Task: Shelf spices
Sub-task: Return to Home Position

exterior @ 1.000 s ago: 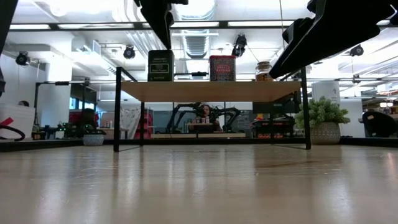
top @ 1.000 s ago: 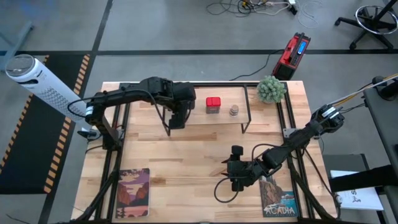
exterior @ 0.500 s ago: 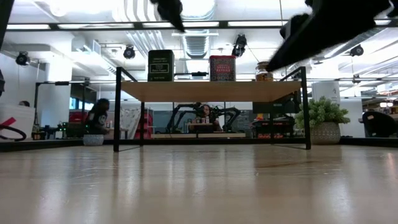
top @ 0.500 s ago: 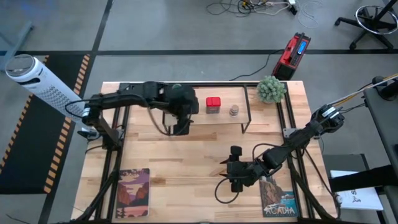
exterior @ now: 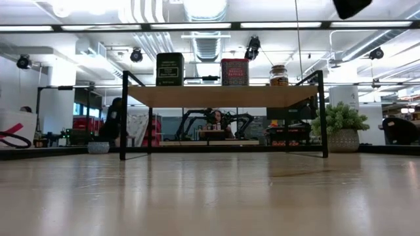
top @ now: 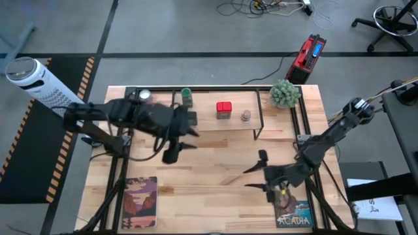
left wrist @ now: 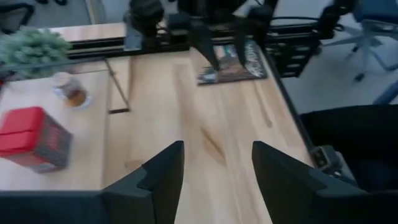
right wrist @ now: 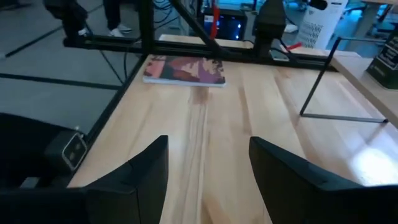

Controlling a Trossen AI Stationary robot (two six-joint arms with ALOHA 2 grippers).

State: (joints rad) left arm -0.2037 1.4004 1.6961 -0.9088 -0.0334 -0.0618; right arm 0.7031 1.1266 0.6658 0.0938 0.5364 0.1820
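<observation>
The wooden surface (top: 196, 176) carries the black-rod shelf (exterior: 223, 96) along its far side. The left gripper (left wrist: 217, 171) hangs just in front of the shelf's left end, fingers spread and empty. The right gripper (right wrist: 208, 165) hovers over the near right, likewise spread and empty. On the board stand the dark grey square jar (exterior: 170, 69), red square tin (exterior: 235, 71), green-capped bottle (top: 187, 96) and tiny beige jar (exterior: 279, 75).
</observation>
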